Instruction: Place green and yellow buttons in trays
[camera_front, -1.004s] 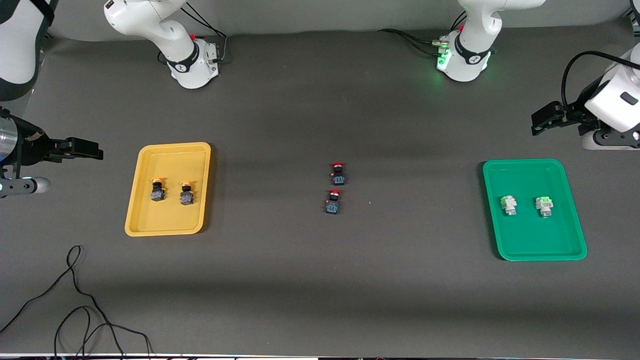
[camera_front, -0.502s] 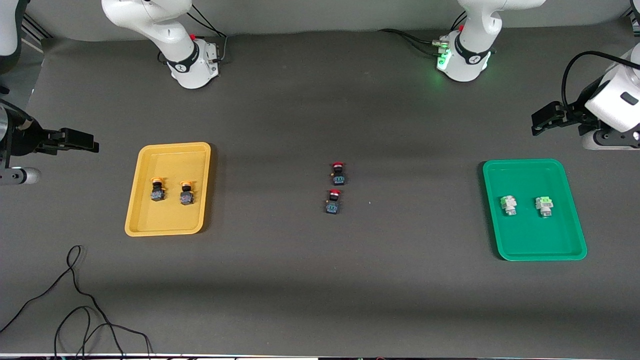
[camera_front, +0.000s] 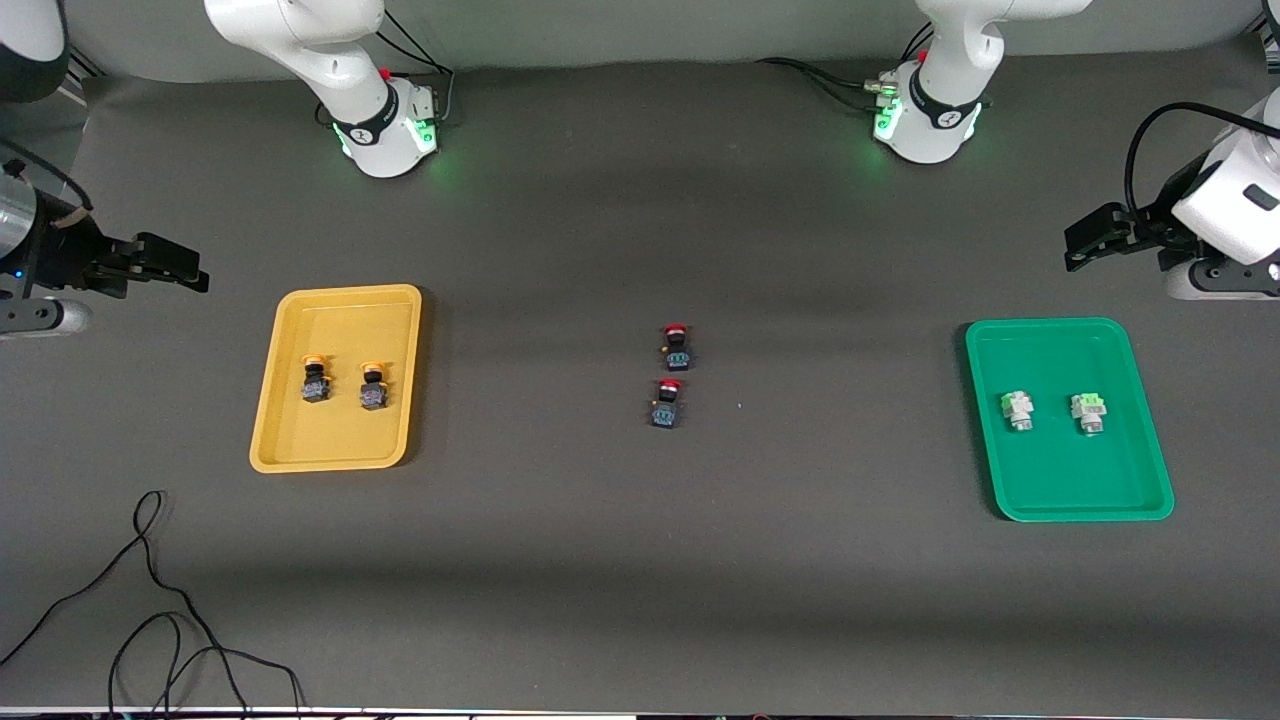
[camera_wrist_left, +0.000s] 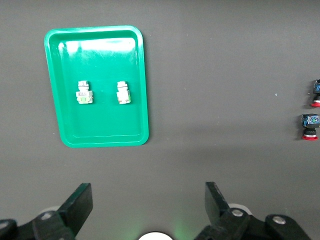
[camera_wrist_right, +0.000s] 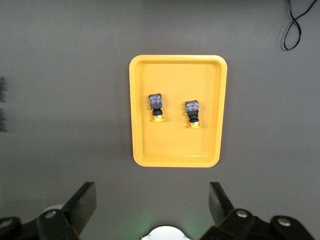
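Two yellow buttons (camera_front: 316, 380) (camera_front: 373, 386) lie side by side in the mustard yellow tray (camera_front: 340, 440), toward the right arm's end of the table. The right wrist view shows the same buttons (camera_wrist_right: 156, 107) (camera_wrist_right: 193, 113) in that tray (camera_wrist_right: 175, 150). Two green buttons (camera_front: 1017, 410) (camera_front: 1088, 413) lie in the green tray (camera_front: 1070, 480), also visible from the left wrist as buttons (camera_wrist_left: 84, 93) (camera_wrist_left: 122, 93) in their tray (camera_wrist_left: 100, 127). My right gripper (camera_front: 185, 268) (camera_wrist_right: 152, 192) hangs open and empty over bare mat beside the yellow tray. Over mat beside the green tray, my left gripper (camera_front: 1080, 245) (camera_wrist_left: 148, 192) is open and empty.
Two red-capped black buttons (camera_front: 677, 346) (camera_front: 667, 403) sit on the mat midway between the trays. A loose black cable (camera_front: 150, 590) curls on the mat nearer to the front camera than the yellow tray. Both arm bases (camera_front: 385, 130) (camera_front: 925, 120) glow green.
My right gripper has drifted a little toward the bases' side of the table, and the right arm's base light has come on green. The left arm, buttons and trays have not moved.
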